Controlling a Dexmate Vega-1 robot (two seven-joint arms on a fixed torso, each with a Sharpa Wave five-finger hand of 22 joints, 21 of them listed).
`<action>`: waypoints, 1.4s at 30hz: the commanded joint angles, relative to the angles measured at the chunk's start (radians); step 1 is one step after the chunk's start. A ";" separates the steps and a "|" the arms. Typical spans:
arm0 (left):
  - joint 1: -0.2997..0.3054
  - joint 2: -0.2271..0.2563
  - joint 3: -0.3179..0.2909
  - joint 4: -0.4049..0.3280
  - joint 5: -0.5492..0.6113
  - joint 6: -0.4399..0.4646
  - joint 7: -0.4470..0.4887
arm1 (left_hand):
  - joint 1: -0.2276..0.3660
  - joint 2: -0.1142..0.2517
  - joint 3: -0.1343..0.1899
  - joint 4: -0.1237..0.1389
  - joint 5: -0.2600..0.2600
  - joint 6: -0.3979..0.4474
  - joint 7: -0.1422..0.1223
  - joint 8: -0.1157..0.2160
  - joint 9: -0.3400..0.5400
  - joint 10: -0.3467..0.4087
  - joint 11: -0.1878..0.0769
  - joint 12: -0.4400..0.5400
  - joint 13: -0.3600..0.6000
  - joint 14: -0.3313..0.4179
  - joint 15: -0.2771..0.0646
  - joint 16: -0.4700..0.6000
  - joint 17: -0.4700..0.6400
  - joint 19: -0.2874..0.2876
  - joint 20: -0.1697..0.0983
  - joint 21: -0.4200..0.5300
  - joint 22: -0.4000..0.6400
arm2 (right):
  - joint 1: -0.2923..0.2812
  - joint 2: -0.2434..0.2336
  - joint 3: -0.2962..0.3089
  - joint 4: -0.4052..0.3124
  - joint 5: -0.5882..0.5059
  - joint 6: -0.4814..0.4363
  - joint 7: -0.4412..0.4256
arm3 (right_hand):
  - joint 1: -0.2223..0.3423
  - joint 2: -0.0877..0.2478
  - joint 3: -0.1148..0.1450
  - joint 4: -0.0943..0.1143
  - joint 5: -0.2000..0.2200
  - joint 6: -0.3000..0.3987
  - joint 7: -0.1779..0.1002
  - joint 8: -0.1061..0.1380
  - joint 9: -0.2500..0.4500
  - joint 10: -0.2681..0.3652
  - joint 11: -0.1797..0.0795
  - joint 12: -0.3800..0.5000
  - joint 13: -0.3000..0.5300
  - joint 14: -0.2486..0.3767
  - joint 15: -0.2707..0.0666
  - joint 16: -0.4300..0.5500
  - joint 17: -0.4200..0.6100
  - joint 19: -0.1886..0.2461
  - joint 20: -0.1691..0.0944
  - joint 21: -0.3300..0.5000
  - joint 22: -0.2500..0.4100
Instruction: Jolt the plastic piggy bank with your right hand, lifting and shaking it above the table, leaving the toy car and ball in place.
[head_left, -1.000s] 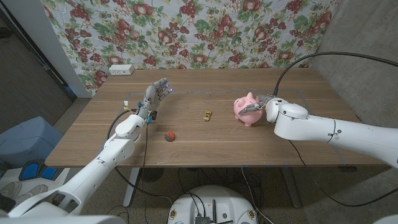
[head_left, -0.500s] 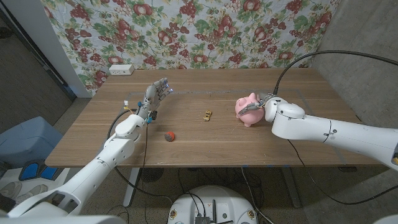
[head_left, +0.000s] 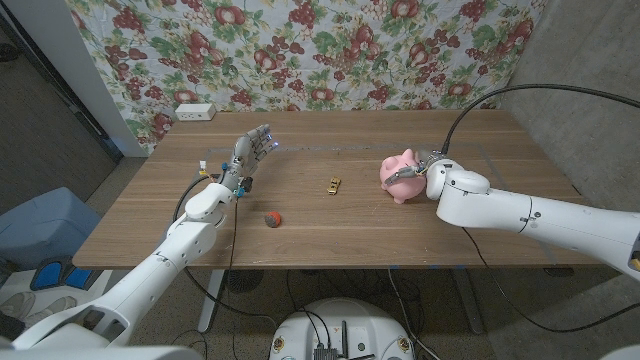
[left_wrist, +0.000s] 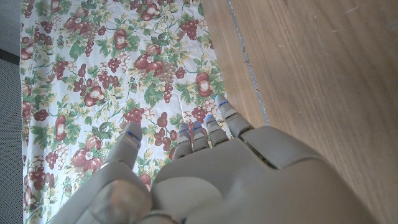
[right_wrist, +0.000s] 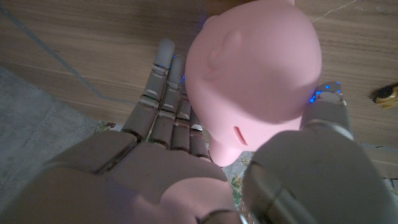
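Right hand (right_wrist: 205, 168) grips piggy bank (right_wrist: 258, 68).

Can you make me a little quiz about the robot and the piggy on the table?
1. True or false: the right hand holds the pink piggy bank.
2. Which thing lies nearer the piggy bank: A) the yellow toy car or B) the red ball?
3. Fill in: the left hand holds ______.

Key
1. True: in the right wrist view its fingers wrap one side and the thumb the other.
2. A, the toy car.
3. Nothing; its fingers are spread, over the table.
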 joint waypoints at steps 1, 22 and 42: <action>0.009 0.003 -0.001 -0.010 0.000 0.000 0.003 | -0.009 0.020 0.007 0.000 0.005 0.012 0.002 0.005 0.004 0.003 -0.002 0.002 0.005 0.005 -0.029 0.002 0.003 0.006 -0.003 0.000 0.003 | -0.161 -0.021 0.183 -0.031 0.040 0.100 -0.120 | 0.390 0.383 0.090 0.023 0.011 0.418 -0.149 0.009 0.010 0.335 -0.215 0.020 0.061 0.252 -0.322 0.096 0.157 -0.012 -0.015 0.012 0.002; 0.014 0.002 0.000 -0.019 0.005 0.000 0.013 | -0.009 0.020 0.008 -0.001 0.005 0.012 0.001 0.004 0.004 0.002 -0.002 0.002 0.005 0.005 -0.029 0.002 0.003 0.007 -0.002 -0.001 0.003 | -0.387 -0.001 0.432 -0.033 0.064 0.279 -0.272 | 0.404 0.376 0.110 0.019 0.026 0.419 -0.121 0.033 0.043 0.356 -0.208 0.047 0.117 0.275 -0.322 0.105 0.216 -0.009 -0.015 0.058 0.005; 0.020 0.000 0.001 -0.029 0.008 0.000 0.025 | -0.009 0.019 0.008 -0.001 0.005 0.011 0.001 0.004 0.005 0.003 -0.001 0.002 0.005 0.005 -0.029 0.001 0.003 0.007 -0.002 -0.002 0.003 | -0.461 0.014 0.510 -0.022 0.002 0.389 -0.333 | 0.440 0.355 0.132 0.012 0.055 0.435 -0.097 0.053 0.077 0.384 -0.187 0.083 0.180 0.298 -0.323 0.128 0.305 0.022 -0.023 0.121 0.001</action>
